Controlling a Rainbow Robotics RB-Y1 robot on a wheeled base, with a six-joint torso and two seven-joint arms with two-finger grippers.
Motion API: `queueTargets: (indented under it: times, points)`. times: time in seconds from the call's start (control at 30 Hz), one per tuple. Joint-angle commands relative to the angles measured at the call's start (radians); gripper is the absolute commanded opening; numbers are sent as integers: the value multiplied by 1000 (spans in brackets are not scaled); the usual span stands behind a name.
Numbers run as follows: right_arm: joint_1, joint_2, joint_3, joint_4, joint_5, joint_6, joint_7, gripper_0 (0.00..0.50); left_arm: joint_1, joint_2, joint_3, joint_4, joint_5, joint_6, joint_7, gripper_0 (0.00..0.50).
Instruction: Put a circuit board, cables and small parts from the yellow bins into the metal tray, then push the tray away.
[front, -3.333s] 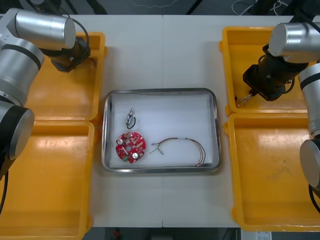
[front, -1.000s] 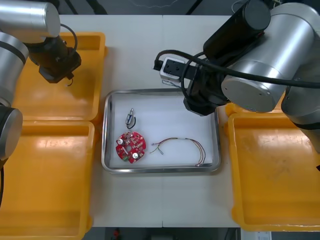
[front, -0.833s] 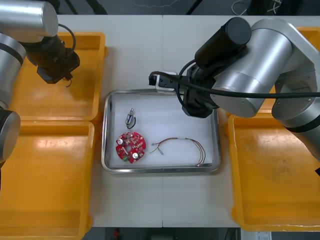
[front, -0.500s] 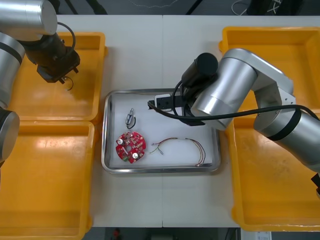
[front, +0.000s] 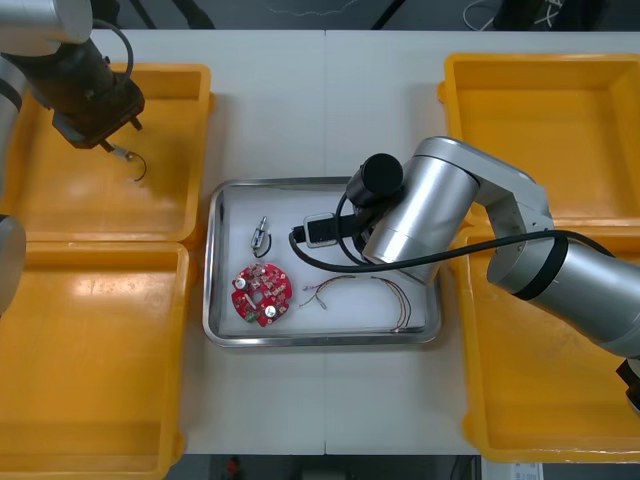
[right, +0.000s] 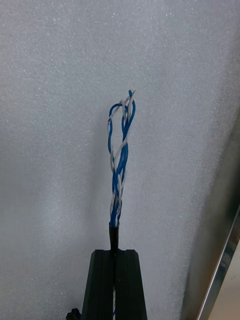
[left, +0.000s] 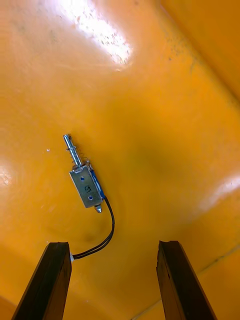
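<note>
The right claw (right: 114, 252) is pinched tight on the blue and white cable (right: 120, 150), low over the metal tray (right: 224, 260) near its rim, so the springy cable may flop out when let go, while the left claw (left: 115, 250) hangs spread apart over a small metal part (left: 85, 182).

cable (right: 119, 165) twisted blue-white | board (front: 262, 294) red | bins (front: 100, 350) yellow | tray (front: 320, 341) white inside
</note>
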Motion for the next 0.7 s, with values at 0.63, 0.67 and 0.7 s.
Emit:
queueTargets:
  times: [0.63, 0.67, 0.7]
  points:
    - [19, 61, -57, -109, 70, 151, -27, 500, 96, 52, 41, 15, -3, -173, -79, 500]
    - [19, 67, -67, -121, 70, 173, -27, 500, 102, 52, 34, 13, -2, -180, -79, 500]
    - [19, 71, -77, -132, 70, 189, -27, 500, 105, 52, 30, 13, -2, -186, -76, 500]
